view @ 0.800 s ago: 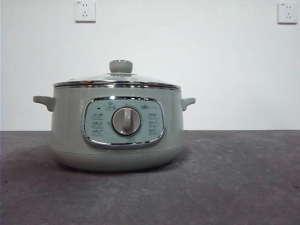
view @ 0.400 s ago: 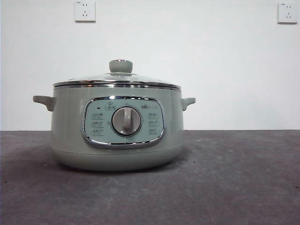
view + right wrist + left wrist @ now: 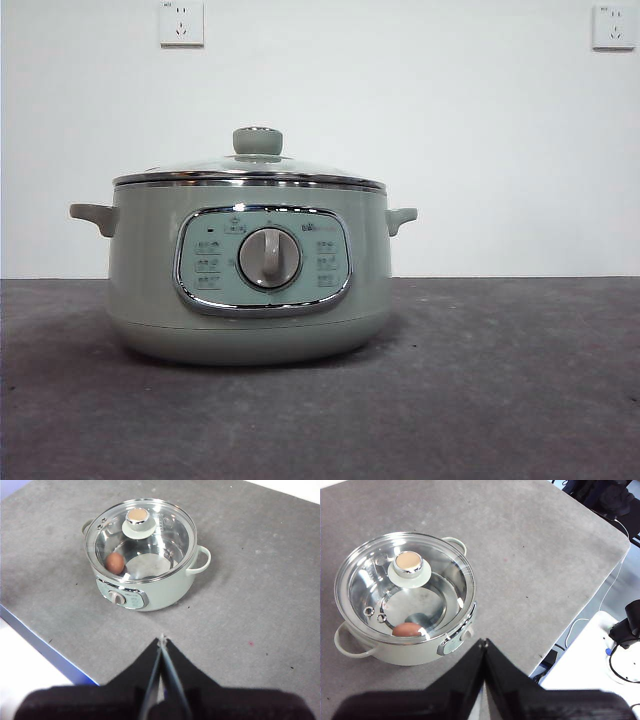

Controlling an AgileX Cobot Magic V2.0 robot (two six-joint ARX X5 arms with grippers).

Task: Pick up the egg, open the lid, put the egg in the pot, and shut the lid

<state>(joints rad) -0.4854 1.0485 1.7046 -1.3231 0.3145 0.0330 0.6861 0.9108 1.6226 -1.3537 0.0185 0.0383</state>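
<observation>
The pale green pot [image 3: 250, 275] stands on the grey table with the glass lid [image 3: 250, 170] seated flat on its rim. Through the glass, both wrist views show the reddish-brown egg [image 3: 407, 629] [image 3: 115, 562] lying inside the pot [image 3: 402, 600] [image 3: 142, 555] against its wall, on the control panel's side. My left gripper [image 3: 484, 642] is shut, high above the table and apart from the pot. High over the table too, my right gripper [image 3: 161, 639] is shut and holds nothing. Neither arm shows in the front view.
The table's edge [image 3: 600, 585] curves off beside the pot in the left wrist view, with cables and a white surface beyond. A blue table edge [image 3: 45, 650] runs below the pot in the right wrist view. Two wall sockets [image 3: 181, 24] sit on the white wall behind.
</observation>
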